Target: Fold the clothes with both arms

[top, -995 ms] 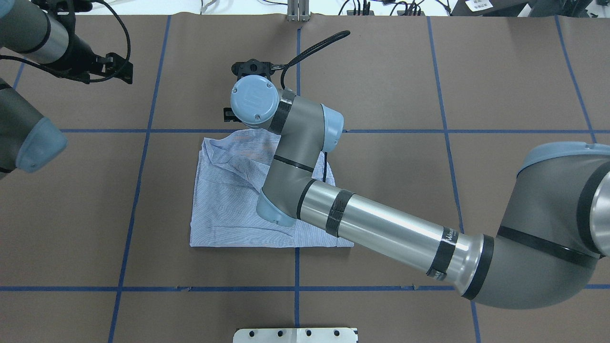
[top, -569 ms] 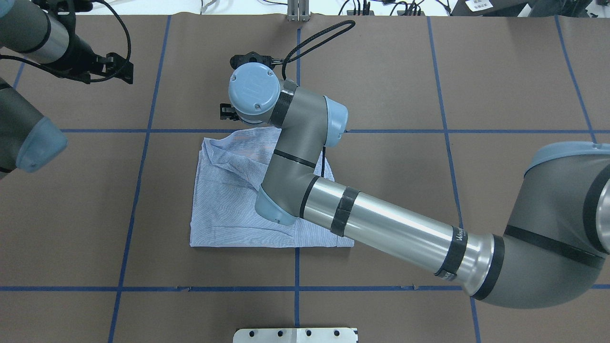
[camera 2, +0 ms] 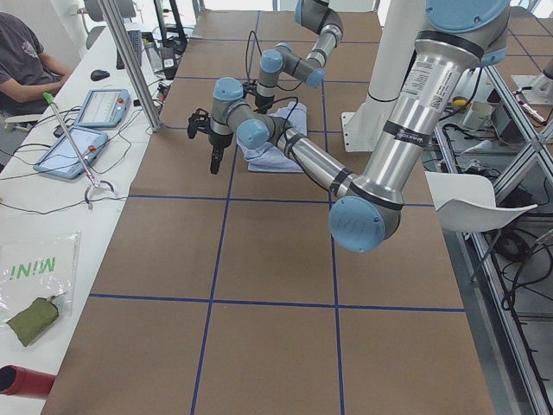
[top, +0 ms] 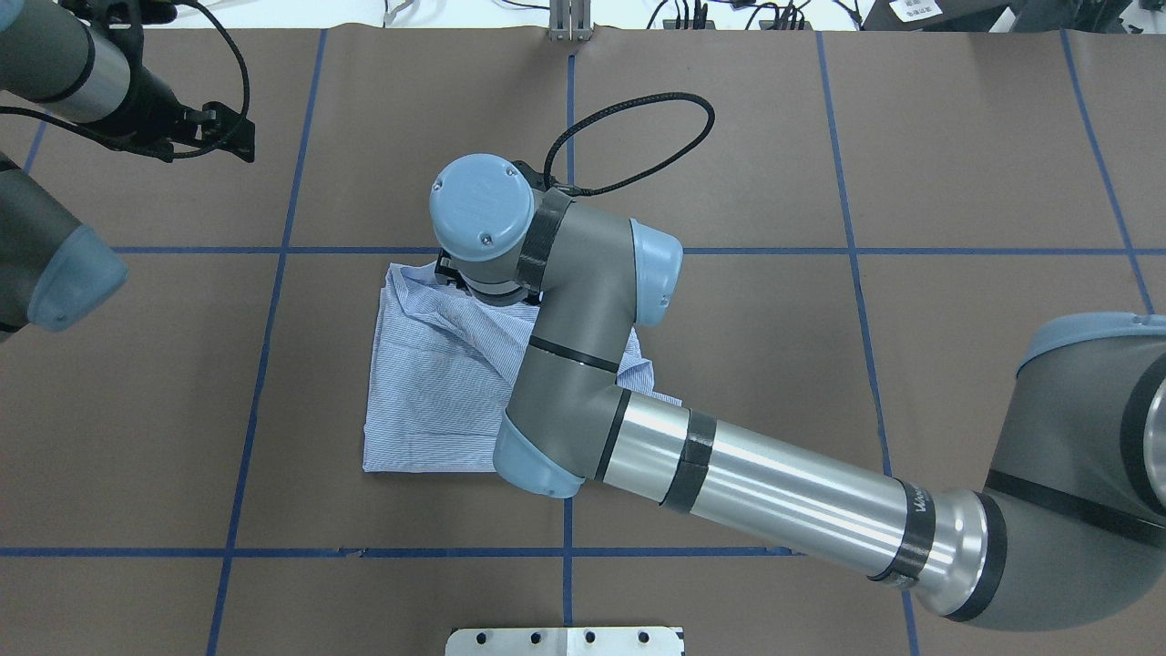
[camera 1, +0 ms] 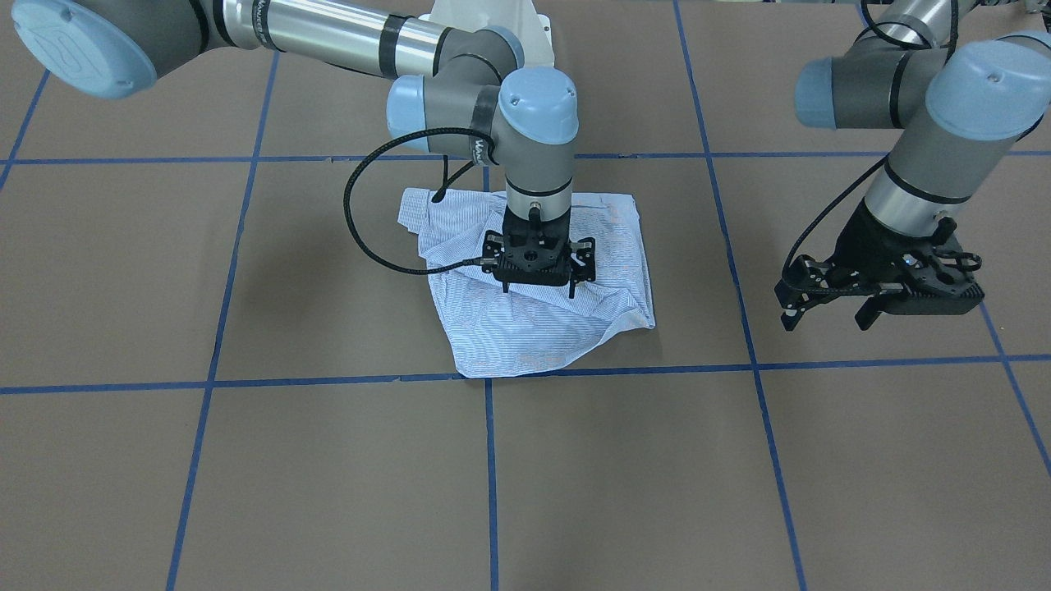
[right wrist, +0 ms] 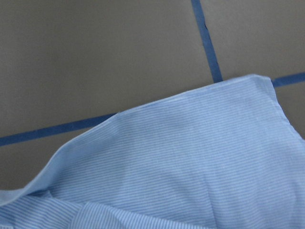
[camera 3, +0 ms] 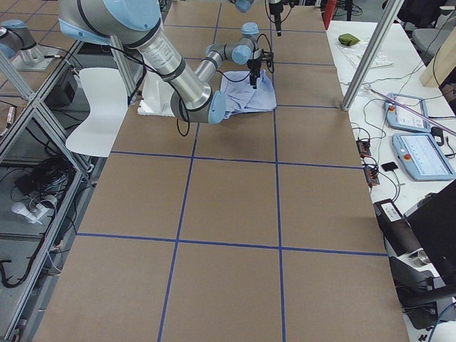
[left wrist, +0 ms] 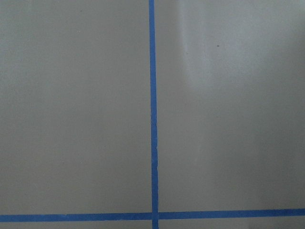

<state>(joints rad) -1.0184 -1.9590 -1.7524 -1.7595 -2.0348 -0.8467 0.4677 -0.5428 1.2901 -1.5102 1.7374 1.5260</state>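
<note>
The clothes, a single light-blue striped shirt (camera 1: pixel 542 336), lie loosely folded and rumpled on the brown table (top: pixel 820 364) near its middle. In the overhead view the shirt (top: pixel 428 383) is partly covered by my right arm. My right gripper (camera 1: pixel 538 291) points straight down over the shirt's middle fold, open, with its tips well above the cloth. The right wrist view shows only a shirt (right wrist: pixel 190 157) edge and the table. My left gripper (camera 1: pixel 828 320) hangs open and empty well off to the side, over bare table (left wrist: pixel 71 95).
Blue tape lines (top: pixel 273 251) split the table into squares. A white base plate (top: pixel 565 640) sits at the near edge. The right arm's black cable (camera 1: pixel 361 222) loops beside the shirt. A person (camera 2: pixel 26 60) sits at a desk with tablets (camera 2: pixel 73 147) beyond the table.
My right arm has drawn back toward the robot, so its gripper went from beyond the shirt's far edge to over the shirt. The shirt has not moved. My left arm stays still.
</note>
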